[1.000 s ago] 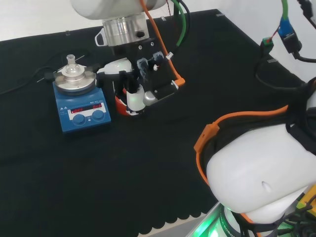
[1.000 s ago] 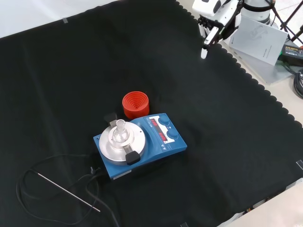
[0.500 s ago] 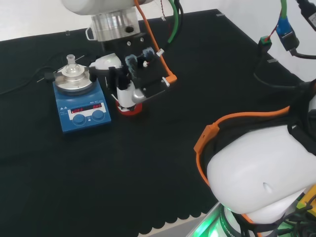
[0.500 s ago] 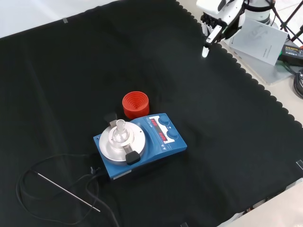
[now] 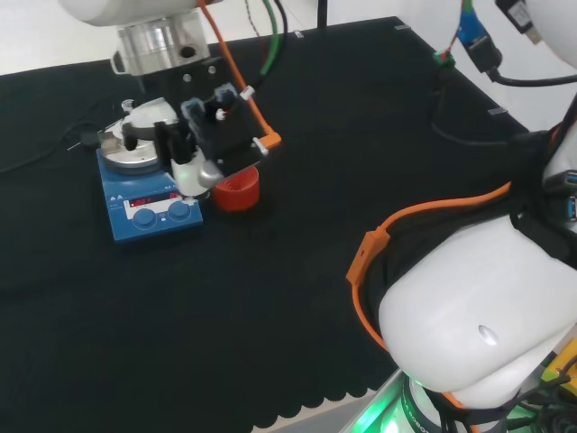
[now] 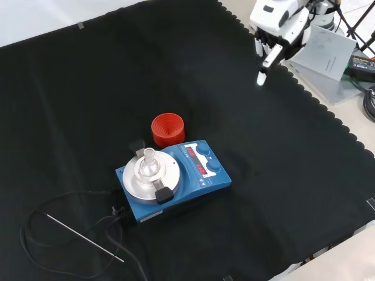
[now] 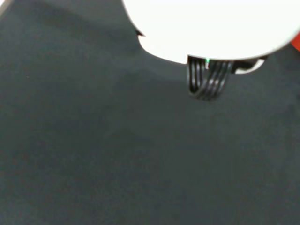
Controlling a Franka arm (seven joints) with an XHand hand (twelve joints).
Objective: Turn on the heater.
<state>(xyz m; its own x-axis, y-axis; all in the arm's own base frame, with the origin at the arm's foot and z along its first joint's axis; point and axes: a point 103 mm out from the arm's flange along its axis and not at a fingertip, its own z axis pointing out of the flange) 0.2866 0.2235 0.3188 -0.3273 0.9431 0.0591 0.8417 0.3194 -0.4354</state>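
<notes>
In the front view, nearest the camera, a thin metal rod (image 6: pixel 85 237) lies on the black cloth (image 6: pixel 281 193) among loops of dark cable (image 6: pixel 41 257). Just beyond them stands the blue heater (image 6: pixel 176 184), its round silver plate (image 6: pixel 151 176) carrying a small clear glass piece (image 6: pixel 148 159), and its two blue knobs (image 6: pixel 208 159) and red display (image 6: pixel 196 160) on the side turned to the view's right. A red ribbed ring (image 6: pixel 168 129) stands just behind the heater, very close to it; whether they touch I cannot tell. Far beyond, at the view's top right, the hand (image 6: pixel 275 29) hangs above the cloth's scalloped edge, well apart from the heater, with one finger pointing down at a slant and holding nothing.

In the head view the hand (image 5: pixel 185 153) appears above the heater (image 5: pixel 149 212), in front of its right side, and partly covers the plate. The red ring (image 5: pixel 238 191) sits just to the heater's right.
</notes>
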